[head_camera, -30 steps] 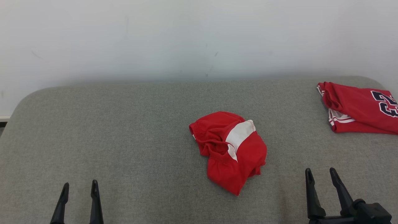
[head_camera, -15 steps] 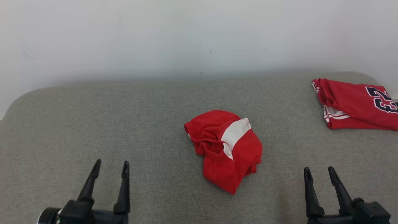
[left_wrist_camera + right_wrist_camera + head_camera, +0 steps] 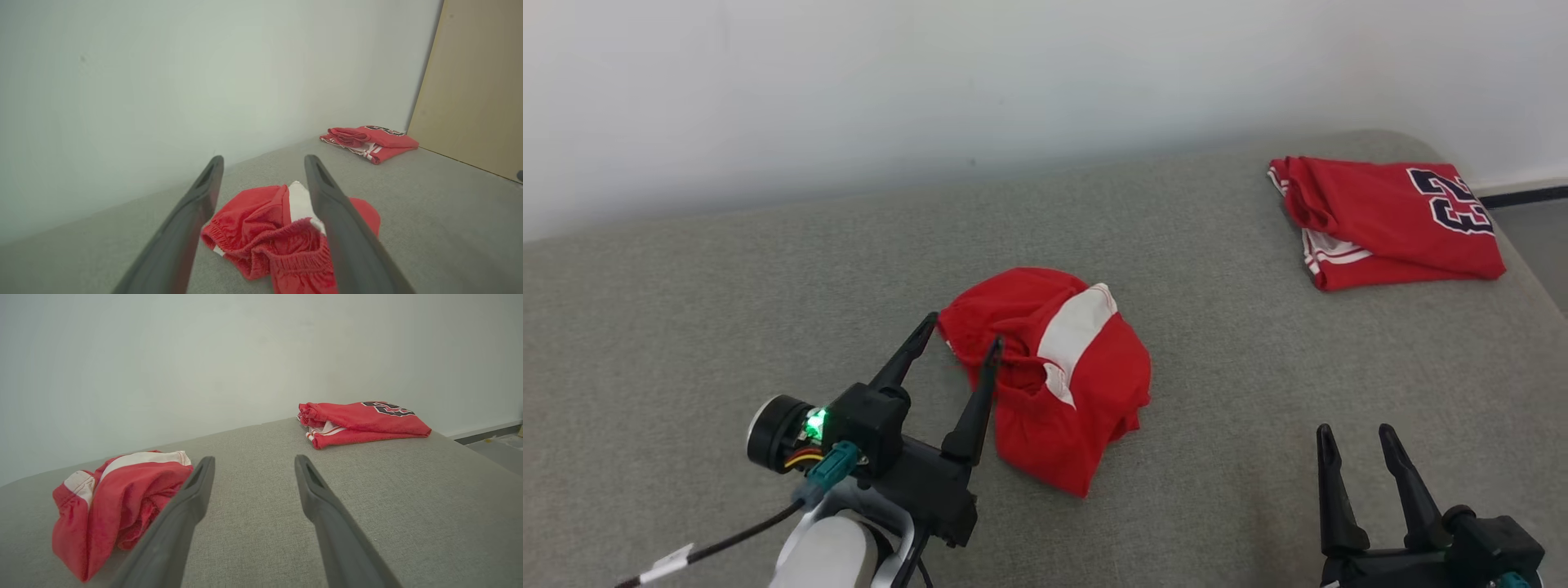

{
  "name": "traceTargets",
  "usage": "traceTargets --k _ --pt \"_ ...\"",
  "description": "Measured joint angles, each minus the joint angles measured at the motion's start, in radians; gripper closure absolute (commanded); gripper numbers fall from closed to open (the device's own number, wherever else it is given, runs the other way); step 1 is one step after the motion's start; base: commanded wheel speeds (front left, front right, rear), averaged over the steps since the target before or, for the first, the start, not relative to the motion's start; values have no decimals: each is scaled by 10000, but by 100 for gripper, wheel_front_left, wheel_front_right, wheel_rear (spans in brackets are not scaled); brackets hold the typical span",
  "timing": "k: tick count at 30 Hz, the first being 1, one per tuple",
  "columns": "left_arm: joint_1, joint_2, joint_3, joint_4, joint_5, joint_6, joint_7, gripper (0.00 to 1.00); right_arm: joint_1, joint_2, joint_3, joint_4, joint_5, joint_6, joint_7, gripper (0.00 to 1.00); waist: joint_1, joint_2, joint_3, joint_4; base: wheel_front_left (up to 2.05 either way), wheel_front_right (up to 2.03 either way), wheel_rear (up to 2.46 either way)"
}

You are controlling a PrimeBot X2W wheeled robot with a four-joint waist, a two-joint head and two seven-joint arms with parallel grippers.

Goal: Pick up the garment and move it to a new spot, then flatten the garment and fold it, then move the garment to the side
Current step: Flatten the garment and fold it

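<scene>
A crumpled red cloth garment with a white panel [image 3: 1054, 376] lies mid-way across the grey fabric-covered bench [image 3: 686, 327]. The left end effector [image 3: 962, 331] is open and empty at the garment's left side. The right end effector [image 3: 1354, 430] is open near the front edge. A folded red numbered jersey [image 3: 1380, 220] sits at the far right corner.

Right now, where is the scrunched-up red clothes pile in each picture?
Head view: the scrunched red garment lies in the middle, at the left gripper tips.
Left wrist view: low centre, between that gripper's fingers.
Right wrist view: lower left.
Shared landmark: the folded numbered jersey, to the garment's right in all three.
</scene>
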Motion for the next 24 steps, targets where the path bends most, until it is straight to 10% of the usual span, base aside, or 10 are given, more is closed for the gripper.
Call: traceTargets --k 18,19,20,21,24 --pt "-825 284 -1383 1670 -683 -186 1900 0 -475 -2 81 405 286 0 -151 0 0 0 876 -1404 0 0 0" --pt "-837 314 -1394 1728 -711 -186 1990 17 -493 0 67 385 299 0 -151 0 0 1 903 -1435 0 0 0" --pt "-840 332 -1394 1739 -719 -186 1967 72 -512 -2 56 347 303 0 -153 0 0 0 929 -1459 0 0 0" --pt "-855 328 -1384 1733 -744 -186 1921 100 -526 -2 46 309 311 0 -155 0 0 1 951 -1478 0 0 0" --pt "-909 328 -1350 1672 -771 -171 1732 100 -514 -2 -42 245 313 0 -155 0 1 0 980 -1465 0 0 0"
